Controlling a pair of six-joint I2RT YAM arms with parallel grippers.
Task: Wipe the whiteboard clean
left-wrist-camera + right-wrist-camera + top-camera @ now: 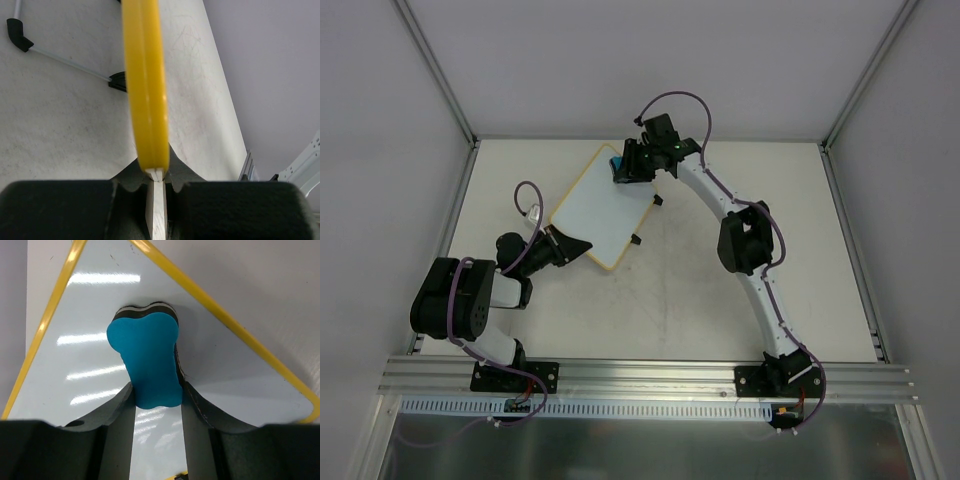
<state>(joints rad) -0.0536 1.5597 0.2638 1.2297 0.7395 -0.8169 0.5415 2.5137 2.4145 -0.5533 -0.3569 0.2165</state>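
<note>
Pinching the blue eraser [150, 350] across its narrow waist, the right tool [156, 390] has both fingers pressed into the foam. The eraser's dark felt face appears to sit on the whiteboard [600, 215] near its far corner. The left tool [563, 246] is clamped on the opposite, near-left edge, its fingers closed on the yellow frame [147, 100] with the thin board between them. The whiteboard lies diagonally on the table [720, 300], left of centre, with two black clips [658, 200] along its right-hand edge.

The step in hand looks like the wipe itself. To do it well:
- Hold the felt flat with even downward pressure.
- Run overlapping strokes from the far corner toward the near edge.
- Stop short of the frame and the left tool's fingers.
- Hold the left grip firm, or the board is likely to pivot under the stroke.

The right wrist view alone shows the eraser meeting the surface, along with glare stripes and a few faint specks near the far corner. The top view alone gives the whole layout, but the board is too small there to make out pen marks. The left wrist view shows the edge grip closely and nothing of the writing face.
</note>
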